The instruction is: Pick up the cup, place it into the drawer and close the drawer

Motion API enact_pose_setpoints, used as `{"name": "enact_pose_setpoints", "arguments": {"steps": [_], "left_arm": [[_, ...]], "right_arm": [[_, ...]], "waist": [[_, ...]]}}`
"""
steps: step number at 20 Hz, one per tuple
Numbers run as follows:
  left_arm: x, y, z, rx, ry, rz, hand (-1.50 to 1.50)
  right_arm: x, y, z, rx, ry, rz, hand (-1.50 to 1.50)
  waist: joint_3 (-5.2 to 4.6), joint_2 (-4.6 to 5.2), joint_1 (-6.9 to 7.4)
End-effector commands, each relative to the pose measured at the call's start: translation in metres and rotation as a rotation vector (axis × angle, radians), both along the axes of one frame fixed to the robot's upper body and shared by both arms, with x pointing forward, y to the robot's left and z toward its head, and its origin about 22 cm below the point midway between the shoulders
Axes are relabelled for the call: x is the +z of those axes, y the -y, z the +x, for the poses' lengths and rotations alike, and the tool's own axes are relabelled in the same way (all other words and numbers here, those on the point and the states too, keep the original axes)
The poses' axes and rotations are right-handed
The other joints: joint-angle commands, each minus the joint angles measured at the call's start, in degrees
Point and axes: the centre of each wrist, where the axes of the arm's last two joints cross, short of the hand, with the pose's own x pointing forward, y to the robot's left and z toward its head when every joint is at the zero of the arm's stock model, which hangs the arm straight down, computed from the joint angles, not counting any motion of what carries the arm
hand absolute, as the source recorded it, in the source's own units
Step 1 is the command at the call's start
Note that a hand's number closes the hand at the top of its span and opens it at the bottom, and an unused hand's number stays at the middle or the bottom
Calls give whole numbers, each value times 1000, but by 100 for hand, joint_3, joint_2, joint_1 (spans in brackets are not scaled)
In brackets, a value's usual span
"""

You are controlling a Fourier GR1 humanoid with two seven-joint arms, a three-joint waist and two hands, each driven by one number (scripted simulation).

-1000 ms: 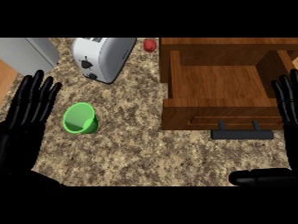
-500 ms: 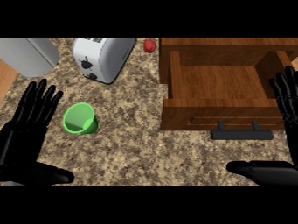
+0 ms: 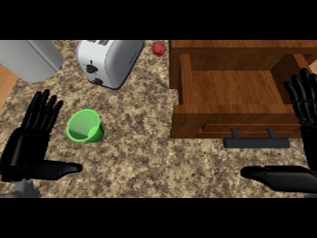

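I'm holding my left robot hand (image 3: 29, 148) flat and wide just beside the small green plastic cup (image 3: 85, 126) sitting on the speckled granite desk (image 3: 154, 158), so honestly I'm risking knocking it toward the silver toaster (image 3: 109, 60) instead of the open wooden drawer (image 3: 233, 88).

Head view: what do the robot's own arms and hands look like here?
Both the left hand and the right hand are glossy black, with long segmented fingers and a thick thumb. A bit of grey forearm shows below the left hand at the lower edge. No cables or markings are visible.
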Motion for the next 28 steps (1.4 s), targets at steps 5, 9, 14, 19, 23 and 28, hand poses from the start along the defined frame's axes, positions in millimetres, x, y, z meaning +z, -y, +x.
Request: {"name": "enact_pose_setpoints", "arguments": {"steps": [5, 9, 14, 19, 23, 28], "left_arm": [[-46, -27, 12, 106, -73, 87, -150], [-87, -34, 0, 111, -114, 102, -150], [-97, -44, 31, 142, -141, 96, -150], [-147, -62, -10, 138, -141, 46, -150], [-152, -72, 1, 162, -99, 53, -150], [-155, -56, 21, 163, -71, 45, -150]], "right_arm": [[2, 1, -14, 0, 14, -3, -150], [-5, 11, -15, 1, -23, 14, -150], [-26, -3, 6, 25, 5, -6, -150], [0, 12, 9, 17, 12, -5, -150], [9, 0, 6, 38, -6, 15, -150], [2, 10, 8, 37, -6, 4, -150]], "waist": [[-1, -3, -23], [-2, -1, -28], [-2, 11, -27], [-5, 8, -24], [-8, 13, -45], [-12, 27, -90]]}}
